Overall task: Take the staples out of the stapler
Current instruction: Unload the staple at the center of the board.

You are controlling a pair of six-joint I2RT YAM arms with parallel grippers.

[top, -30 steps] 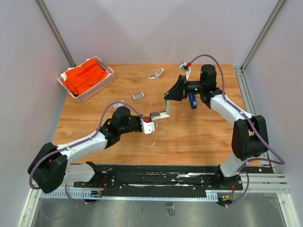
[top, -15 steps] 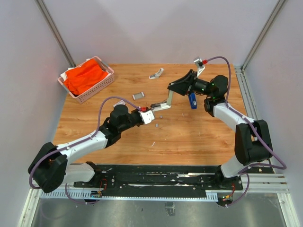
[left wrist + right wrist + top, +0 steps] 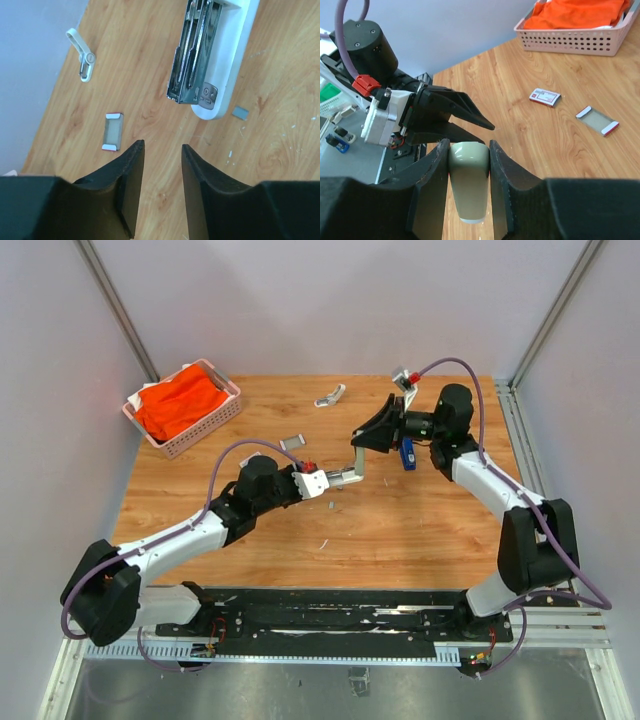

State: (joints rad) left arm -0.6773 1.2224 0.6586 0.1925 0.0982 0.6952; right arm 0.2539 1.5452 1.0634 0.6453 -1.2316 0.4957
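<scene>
The right gripper [image 3: 468,146] is clamped on the rounded cream end of the stapler [image 3: 468,192], one finger on each side and both pressed against it. The body is cream-white with a chrome magazine. It reaches out from the right gripper toward the left gripper [image 3: 161,146]. The magazine channel faces the left wrist camera and lies open along its length. Cannot tell whether anything sits inside it.

On the left gripper the fingers are parted by a narrow gap with nothing between them, and bare tabletop [image 3: 150,90] shows through. The stapler's front end is just ahead of its fingertips and slightly to the right, not touching.

The staples [image 3: 240,112] are a small grey strip lying flat on the tabletop. They lie just beside the stapler's front end, ahead and to the right of the left gripper. A few pale specks are scattered close by.

- **Ahead-left of the left gripper:** a small clear tray [image 3: 112,131], and farther out on the same side a white clip [image 3: 80,50].
- **Right wrist view, past the left gripper:** a white box [image 3: 545,96] with a red mark. Well beyond it is a pink basket [image 3: 570,37] holding orange cloth [image 3: 580,12].
- **Top view:** a small blue object [image 3: 404,453] sits on the tabletop close behind the right gripper, on the wrist side.
</scene>
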